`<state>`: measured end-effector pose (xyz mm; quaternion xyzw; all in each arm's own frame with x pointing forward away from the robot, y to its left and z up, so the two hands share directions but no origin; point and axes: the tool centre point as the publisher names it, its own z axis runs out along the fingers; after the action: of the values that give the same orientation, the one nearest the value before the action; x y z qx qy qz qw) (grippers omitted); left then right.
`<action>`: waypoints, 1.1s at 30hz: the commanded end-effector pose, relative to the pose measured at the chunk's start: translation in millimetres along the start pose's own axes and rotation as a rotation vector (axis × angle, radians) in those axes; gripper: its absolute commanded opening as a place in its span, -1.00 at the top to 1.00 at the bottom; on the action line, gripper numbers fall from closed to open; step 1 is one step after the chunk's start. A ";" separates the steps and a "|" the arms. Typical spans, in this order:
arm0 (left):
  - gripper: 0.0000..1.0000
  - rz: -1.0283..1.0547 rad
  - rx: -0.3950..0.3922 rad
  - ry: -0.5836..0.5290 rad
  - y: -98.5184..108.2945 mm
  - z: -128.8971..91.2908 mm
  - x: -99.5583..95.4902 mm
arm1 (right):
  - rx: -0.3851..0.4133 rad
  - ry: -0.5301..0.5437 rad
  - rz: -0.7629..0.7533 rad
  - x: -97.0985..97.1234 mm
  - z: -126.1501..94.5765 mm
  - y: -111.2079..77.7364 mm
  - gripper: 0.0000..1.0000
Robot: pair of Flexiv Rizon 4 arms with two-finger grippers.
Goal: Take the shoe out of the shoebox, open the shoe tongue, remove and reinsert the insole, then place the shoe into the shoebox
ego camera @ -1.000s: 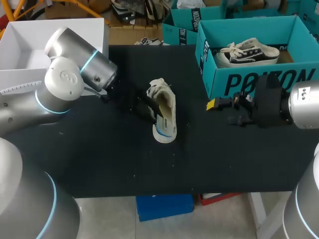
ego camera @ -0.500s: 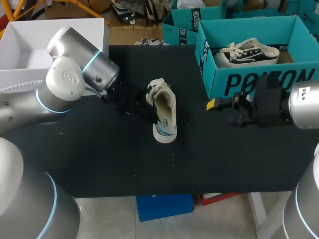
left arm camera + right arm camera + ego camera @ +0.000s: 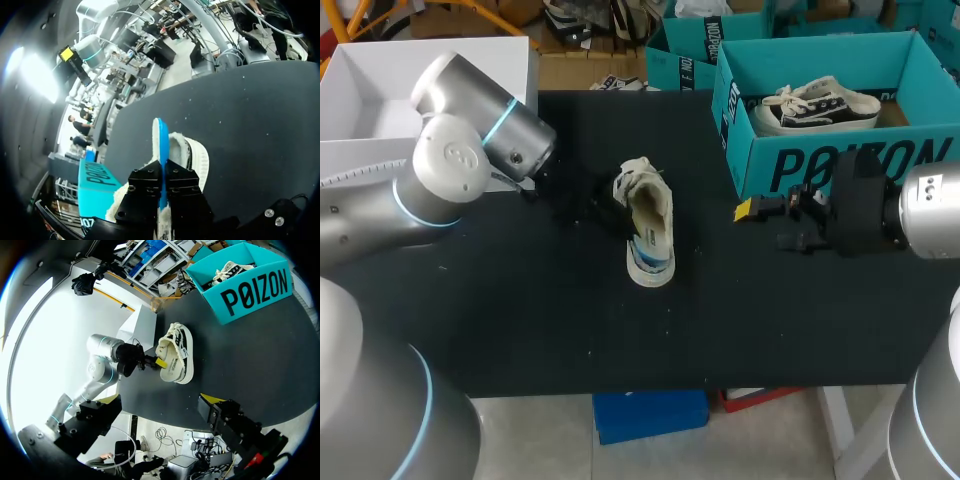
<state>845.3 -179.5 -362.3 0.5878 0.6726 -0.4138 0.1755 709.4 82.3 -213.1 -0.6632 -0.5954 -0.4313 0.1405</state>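
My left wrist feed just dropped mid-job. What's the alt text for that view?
The left gripper is shut on a thin blue insole, held edge-on at the opening of a cream fleece-lined shoe that lies on the black table. A teal cardboard shoebox sits beside the gripper, apart from the shoe.

Nothing fancy here, just 1 wide matte black table (image 3: 770,320), flat top dusted with tiny pale specks, straight edge along the front.

A black table (image 3: 570,320) bears a cream shoe (image 3: 650,225) and a teal shoebox (image 3: 840,165).
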 end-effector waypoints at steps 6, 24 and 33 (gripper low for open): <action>1.00 -0.018 -0.040 -0.004 18.8 4.1 1.4 | 0.000 -0.001 0.001 0.3 -0.2 -0.2 -1.00; 0.11 -0.029 -0.079 0.023 20.6 -1.2 -4.7 | 0.000 -0.001 0.001 0.3 -0.2 -0.2 -1.00; 0.18 -0.012 -0.062 0.013 1.7 -26.0 -17.3 | 0.000 -0.001 0.001 0.3 -0.2 -0.2 -1.00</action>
<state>864.8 -180.0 -344.6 0.5800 0.6886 -0.3940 0.1847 709.4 82.3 -213.1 -0.6632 -0.5954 -0.4313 0.1405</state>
